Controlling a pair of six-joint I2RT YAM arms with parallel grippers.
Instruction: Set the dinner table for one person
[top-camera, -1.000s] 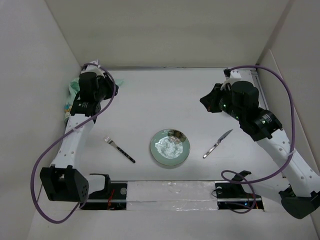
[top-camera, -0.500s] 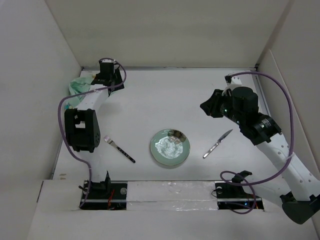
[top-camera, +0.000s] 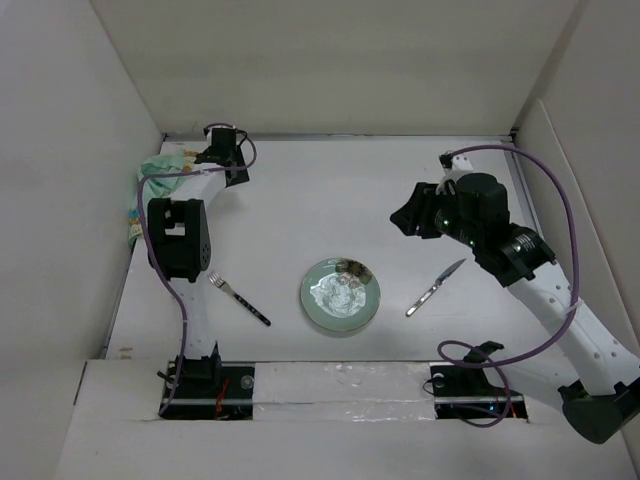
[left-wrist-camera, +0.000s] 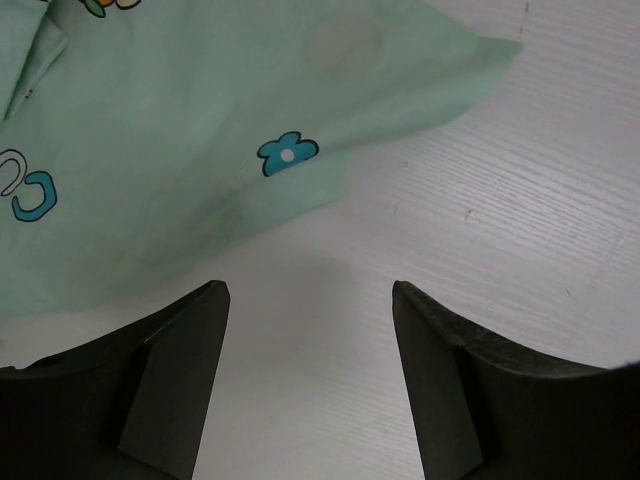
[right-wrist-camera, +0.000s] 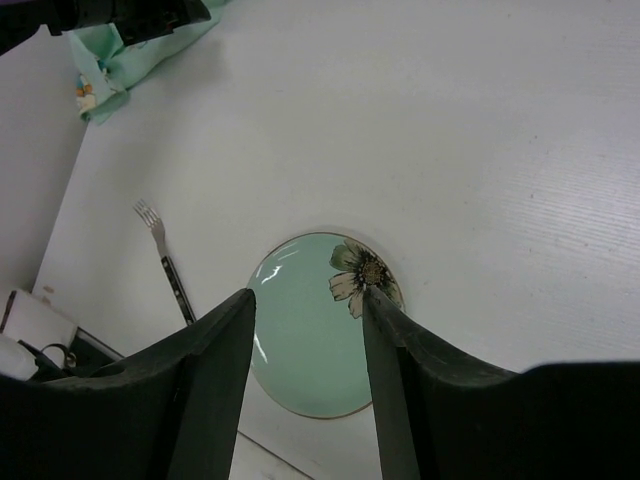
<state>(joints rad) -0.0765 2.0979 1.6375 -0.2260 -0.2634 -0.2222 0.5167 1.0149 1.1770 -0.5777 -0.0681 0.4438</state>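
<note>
Desk (top-camera: 330, 190) lies under plate (top-camera: 340, 294); fork (top-camera: 238, 299) L of plate, knife (top-camera: 435, 287) R, both clear of it. Left fingers (left-wrist-camera: 175, 380) apart, far-L of plate at green placemat (top-camera: 160, 175) edge; right fingers (right-wrist-camera: 205, 395) apart high up, far-R of plate.

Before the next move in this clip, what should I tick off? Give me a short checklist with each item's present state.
1. Left fingers open, nothing between them: ok.
2. Placemat between the left fingers: not ok; its edge lies just beyond the tips.
3. Placemat lying flat: not ok; it is bunched in the far left corner of the table.
4. Right fingers open and empty: ok.
5. Fork left of the plate, knife right of it, both apart from it: ok.
6. Plate on the placemat: not ok; it sits on bare table.
</note>
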